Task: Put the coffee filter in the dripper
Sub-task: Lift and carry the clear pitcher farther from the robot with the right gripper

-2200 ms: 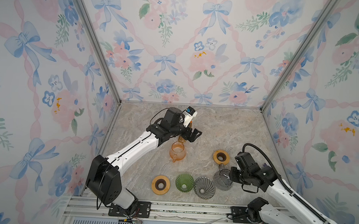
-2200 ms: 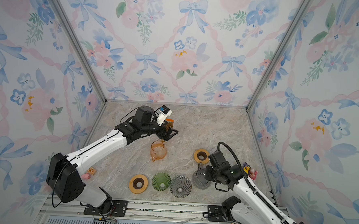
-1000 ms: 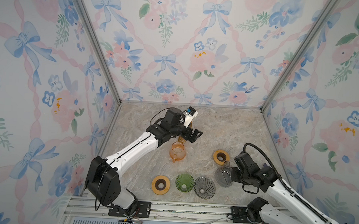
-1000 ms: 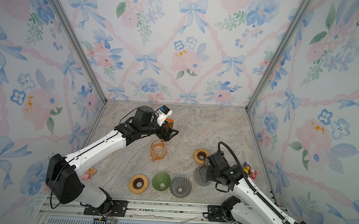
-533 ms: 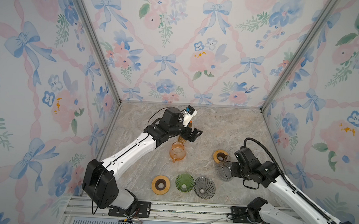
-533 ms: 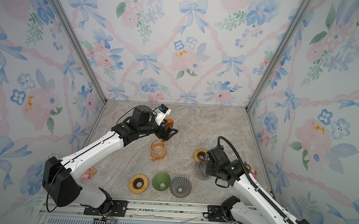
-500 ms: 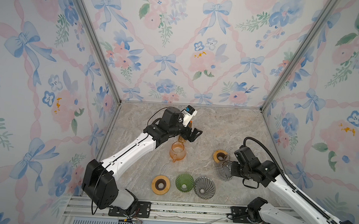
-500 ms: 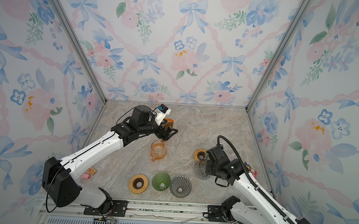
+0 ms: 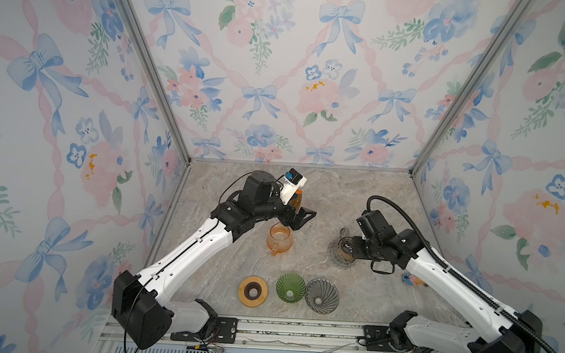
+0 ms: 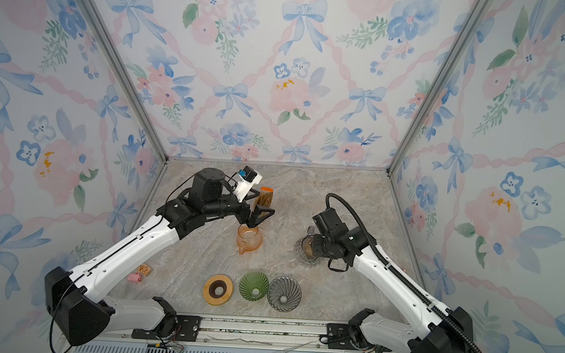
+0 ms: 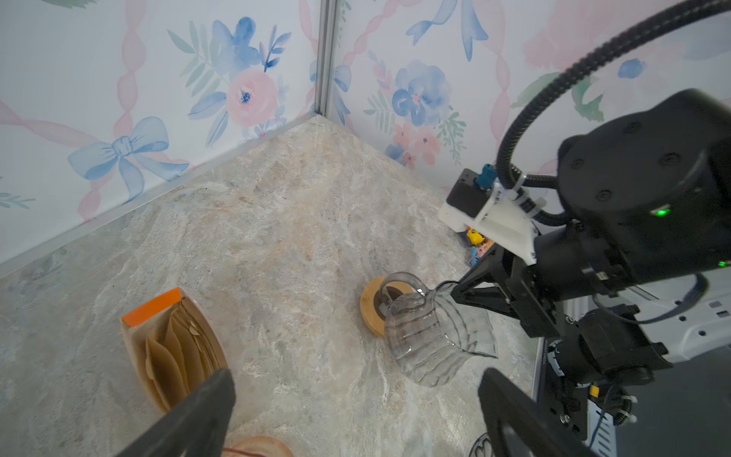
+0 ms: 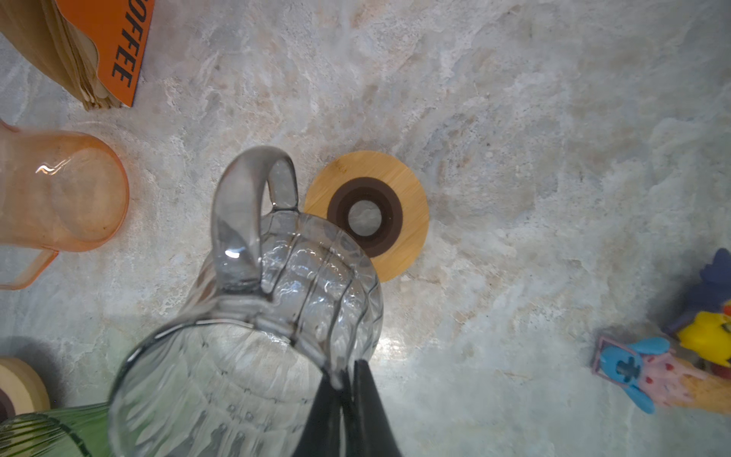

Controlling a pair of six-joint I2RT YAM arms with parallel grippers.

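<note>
in both top views the right pincer (image 9: 350, 252), clamped on the rim of the glass jug (image 9: 334, 251), has carried it away from the grey dripper (image 9: 321, 295).

left wrist view: the left pincer (image 11: 356, 419) gapes wide, with the paper filters (image 11: 174, 348) boxed just beside one finger, untouched.

right wrist view: the jug hangs tilted ahead of the pincer, the wooden ring (image 12: 407, 190) beyond it. the filter step isn't begun, i'd say.

clear ribbed jug (image 12: 277, 316) pinched at its rim by the right hand (image 12: 348, 380), wooden ring (image 12: 411, 205) partly behind it, marble surface (image 12: 514, 118)
</note>
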